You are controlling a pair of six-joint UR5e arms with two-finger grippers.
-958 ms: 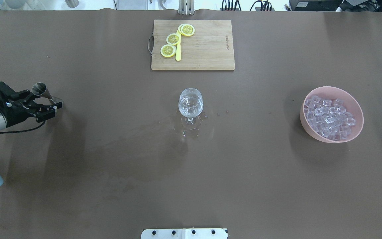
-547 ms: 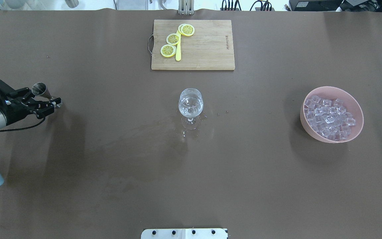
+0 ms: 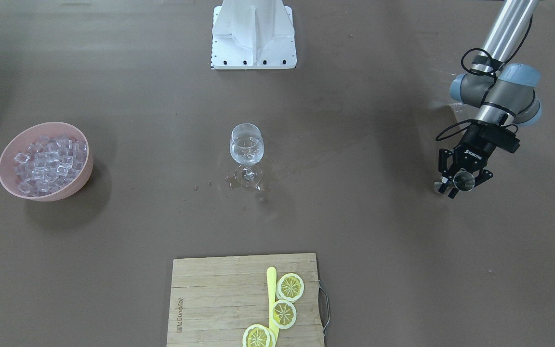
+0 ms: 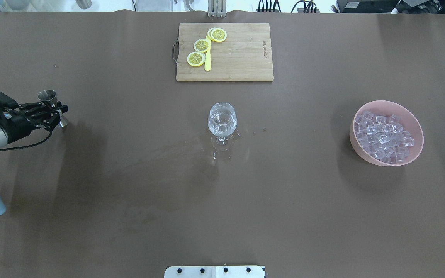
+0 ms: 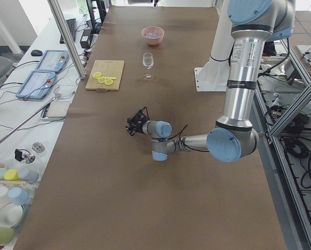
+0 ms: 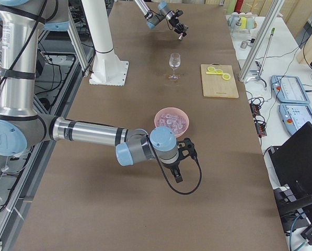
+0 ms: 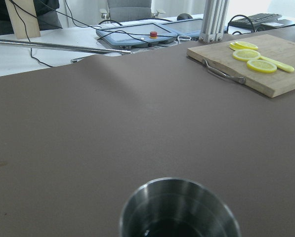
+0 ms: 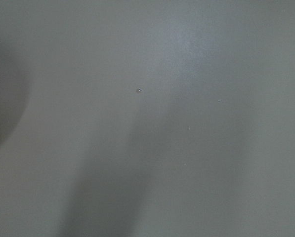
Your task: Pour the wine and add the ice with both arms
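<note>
Jigger waist behind left tool

surface: flat matte brown all over, with darker damp smears beside the glass foot.
glass: clear. The wine in it is colourless.
bowl: plain pale pink.
ice: transparent and glossy, with white glints.
cutting board: light tan wood with lengthwise grain bands, small dark lettering near one end and a grey metal handle.
lemon slices: yellow with paler rims and spoke-patterned segments.
strip among them: plain bright yellow.
jigger: bare silver steel, dark inside.
left gripper: black, with white lettering on the body.
left arm: silver tube, pale blue-grey joint caps, black cables.
right arm: same colours.
pedestal: white.
</note>
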